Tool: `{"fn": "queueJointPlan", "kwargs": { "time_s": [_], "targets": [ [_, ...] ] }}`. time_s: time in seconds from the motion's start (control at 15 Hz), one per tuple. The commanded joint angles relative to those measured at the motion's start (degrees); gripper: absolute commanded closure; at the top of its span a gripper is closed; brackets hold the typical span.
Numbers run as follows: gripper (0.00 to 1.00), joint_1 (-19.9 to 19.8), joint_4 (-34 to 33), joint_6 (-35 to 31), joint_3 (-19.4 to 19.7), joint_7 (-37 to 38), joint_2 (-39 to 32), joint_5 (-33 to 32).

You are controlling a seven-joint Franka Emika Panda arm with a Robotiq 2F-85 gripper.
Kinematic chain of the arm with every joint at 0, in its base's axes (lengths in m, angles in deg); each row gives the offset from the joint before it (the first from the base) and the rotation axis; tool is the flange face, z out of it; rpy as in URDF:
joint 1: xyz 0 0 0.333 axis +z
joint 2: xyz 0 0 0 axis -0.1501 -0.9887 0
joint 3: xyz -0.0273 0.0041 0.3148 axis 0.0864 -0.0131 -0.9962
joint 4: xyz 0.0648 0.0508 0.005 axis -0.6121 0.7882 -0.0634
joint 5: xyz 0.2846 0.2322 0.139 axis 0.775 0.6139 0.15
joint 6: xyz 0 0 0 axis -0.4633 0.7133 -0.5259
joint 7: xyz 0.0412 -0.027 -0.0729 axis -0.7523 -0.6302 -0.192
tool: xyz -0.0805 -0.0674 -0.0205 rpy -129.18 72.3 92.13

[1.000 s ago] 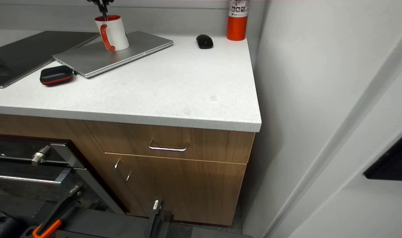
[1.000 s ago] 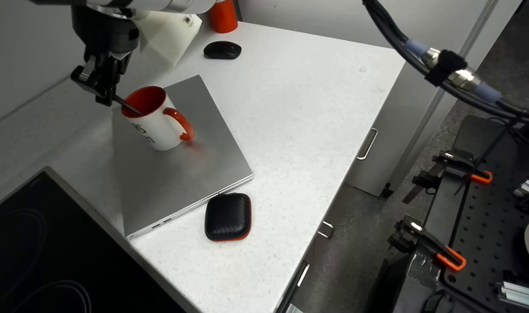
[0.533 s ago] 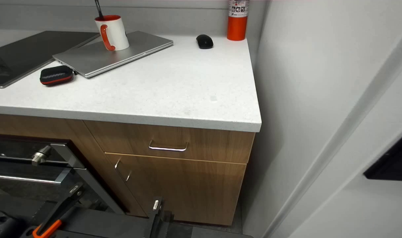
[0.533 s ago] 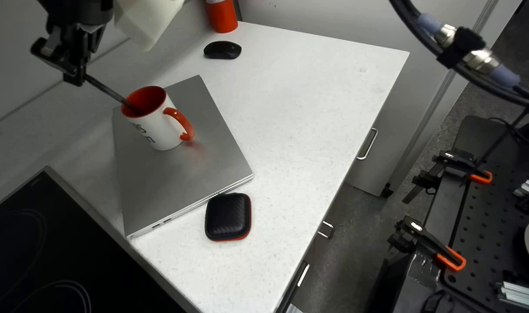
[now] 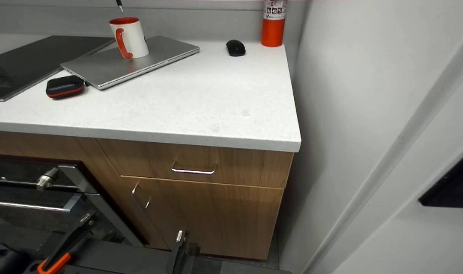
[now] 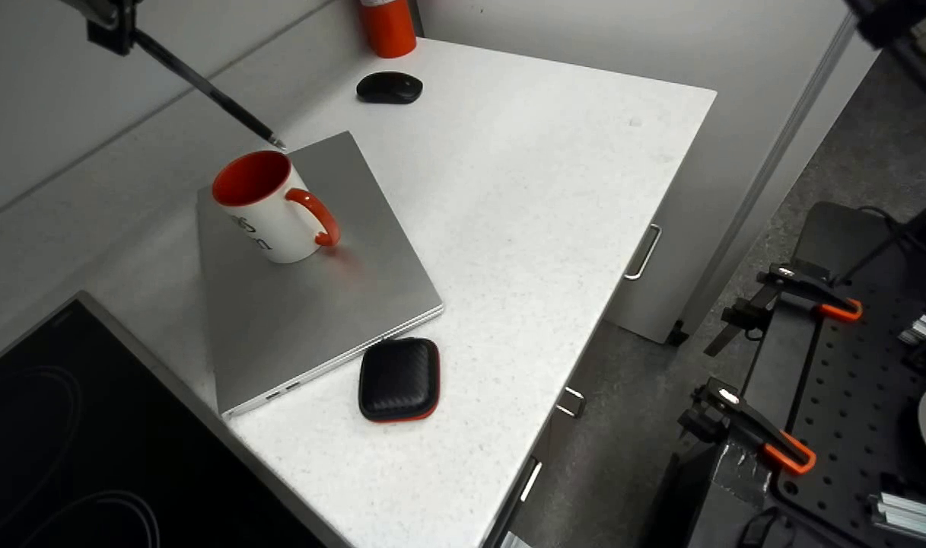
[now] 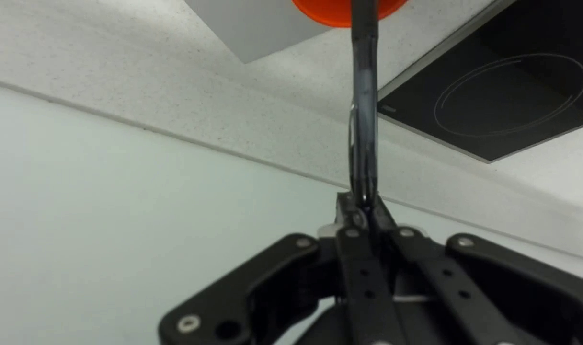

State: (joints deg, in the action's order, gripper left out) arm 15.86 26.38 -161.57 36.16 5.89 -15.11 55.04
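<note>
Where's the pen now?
Pinched in the gripper; in an exterior view, the black pen is at upper left, tip just clear of the red-and-white mug.

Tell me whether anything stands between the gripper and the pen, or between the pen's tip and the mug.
Nothing visible does. In the wrist view the gripper is shut directly on the pen, near one end. In both exterior views the pen's tip shows above the mug, with no object seen in between.
</note>
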Motion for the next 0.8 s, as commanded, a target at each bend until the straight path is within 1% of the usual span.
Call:
{"fn": "queueJointPlan", "kwargs": {
  "time_s": [0.0, 0.07, 0.13, 0.2, 0.33, 0.47, 0.53, 0.67, 0.73],
  "targets": [
    [0.99, 0.09, 9.64, 1.62, 4.32, 11.16, 7.67, -14.18],
    [0.99, 2.00, 11.13, 2.97, 8.00, 14.25, 8.42, -18.71],
    [0.99, 1.06, 11.86, 4.48, 8.65, 17.88, 8.39, -23.57],
    [0.99, -1.33, 12.29, 6.60, 7.69, 20.60, 8.14, -27.17],
    [0.99, -2.36, 12.76, 11.63, 8.84, 24.86, 7.54, -32.02],
    [0.99, -3.29, 12.55, 17.55, 9.39, 27.37, 6.54, -33.86],
    [0.99, -3.65, 12.37, 20.09, 9.46, 27.73, 6.10, -33.76],
    [0.99, -4.23, 11.90, 23.66, 9.76, 29.24, 4.45, -33.80],
    [0.99, -4.54, 11.96, 24.25, 9.72, 28.89, 3.57, -32.74]
  ]
}}
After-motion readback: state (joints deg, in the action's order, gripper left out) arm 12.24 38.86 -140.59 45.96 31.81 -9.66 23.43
